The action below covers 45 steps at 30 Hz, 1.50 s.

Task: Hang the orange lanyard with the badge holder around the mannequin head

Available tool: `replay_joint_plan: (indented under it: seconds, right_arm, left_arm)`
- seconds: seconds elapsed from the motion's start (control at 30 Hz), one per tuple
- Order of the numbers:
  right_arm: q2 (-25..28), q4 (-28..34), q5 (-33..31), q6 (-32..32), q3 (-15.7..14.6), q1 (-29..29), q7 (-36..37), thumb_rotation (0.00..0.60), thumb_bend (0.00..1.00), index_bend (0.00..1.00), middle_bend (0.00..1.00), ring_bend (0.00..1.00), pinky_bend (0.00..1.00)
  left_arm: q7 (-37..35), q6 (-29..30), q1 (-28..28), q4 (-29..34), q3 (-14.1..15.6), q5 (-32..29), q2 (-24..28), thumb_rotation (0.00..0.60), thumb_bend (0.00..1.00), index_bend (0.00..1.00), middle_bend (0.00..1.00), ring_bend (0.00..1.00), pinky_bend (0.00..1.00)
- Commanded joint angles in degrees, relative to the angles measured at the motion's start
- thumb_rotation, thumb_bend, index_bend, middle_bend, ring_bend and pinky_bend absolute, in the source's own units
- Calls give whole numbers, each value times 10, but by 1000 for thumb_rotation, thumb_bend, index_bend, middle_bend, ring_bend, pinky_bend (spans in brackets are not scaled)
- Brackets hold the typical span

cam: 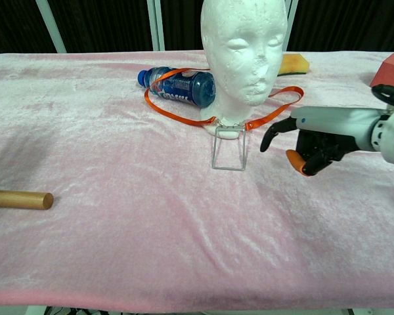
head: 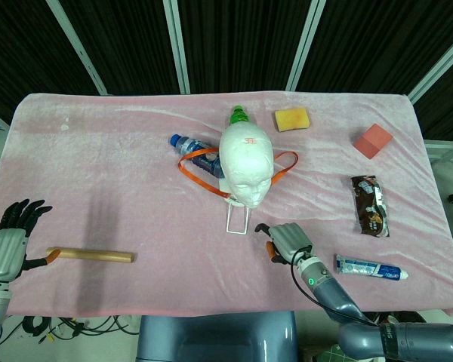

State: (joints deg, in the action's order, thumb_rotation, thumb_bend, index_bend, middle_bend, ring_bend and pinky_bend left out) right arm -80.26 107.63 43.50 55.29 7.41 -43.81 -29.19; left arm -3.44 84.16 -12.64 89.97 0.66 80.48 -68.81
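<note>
The white mannequin head (head: 245, 162) stands mid-table, upright (cam: 244, 49). The orange lanyard (head: 192, 170) lies looped around its neck, with strap ends trailing to both sides (cam: 180, 115). The clear badge holder (head: 236, 219) rests flat on the cloth in front of the neck (cam: 228, 152). My right hand (head: 287, 241) hovers just right of the badge holder (cam: 318, 141), fingers bent downward and apart, holding nothing. My left hand (head: 11, 245) is at the table's front left edge, fingers spread and empty; it does not show in the chest view.
A wooden stick (head: 94, 256) lies by my left hand. A blue bottle (cam: 177, 88) and a green-capped bottle (head: 239, 115) sit behind the mannequin. A yellow sponge (head: 291, 119), red block (head: 372, 140), snack packet (head: 368, 205) and toothpaste tube (head: 370, 267) are on the right.
</note>
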Motion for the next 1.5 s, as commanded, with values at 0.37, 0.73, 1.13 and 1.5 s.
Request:
replay_joint_plan:
  seconds: [0.37, 0.73, 1.13, 1.5]
  right_arm:
    - [-78, -58, -107, 18, 33, -72, -68, 600, 717, 245, 952, 923, 974]
    - [-114, -97, -157, 12, 24, -99, -90, 600, 717, 251, 952, 923, 974]
    - [-116, -111, -167, 8, 8, -101, -89, 600, 718, 340, 952, 923, 974]
    - [-101, -89, -150, 6, -7, -93, -77, 600, 719, 500, 952, 923, 974]
  left_arm:
    - [-3, -17, 3, -1, -12, -9, -2, 600, 152, 195, 119, 0, 5]
    - [-2, -16, 9, 0, -25, -15, -5, 600, 152, 195, 117, 0, 6]
    - [-2, -19, 13, 4, -30, -10, -7, 600, 152, 195, 116, 0, 6]
    - [-3, -20, 17, 7, -33, -5, -6, 600, 152, 201, 116, 0, 6]
